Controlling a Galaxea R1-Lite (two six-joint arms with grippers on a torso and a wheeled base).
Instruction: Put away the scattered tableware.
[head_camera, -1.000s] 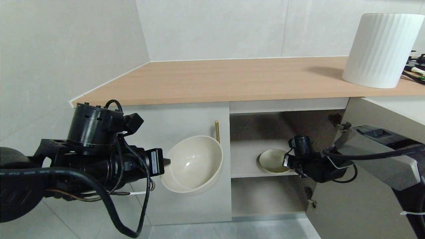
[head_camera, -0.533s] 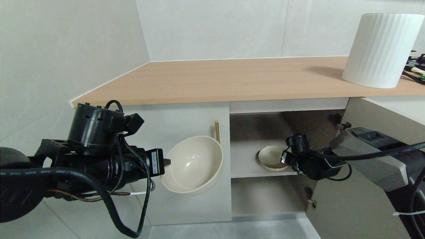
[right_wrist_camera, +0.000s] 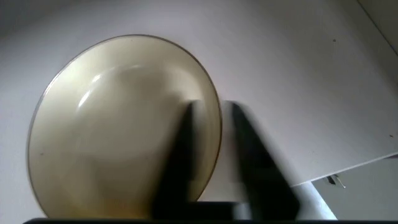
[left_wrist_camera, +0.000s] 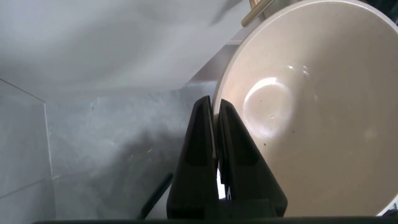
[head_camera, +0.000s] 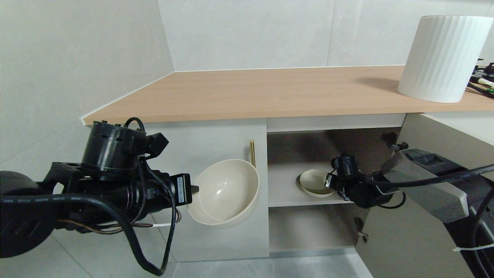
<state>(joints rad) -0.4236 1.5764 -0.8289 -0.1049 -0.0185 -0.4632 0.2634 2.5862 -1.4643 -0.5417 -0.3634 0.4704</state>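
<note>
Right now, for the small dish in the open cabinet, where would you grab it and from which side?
Take the small dish by its thin rim on the side facing the cabinet's open front, one finger inside, one outside. It is shallow and low over the shelf, with cabinet walls behind, so coming in from the front looks best. The right gripper straddles that rim there.
</note>
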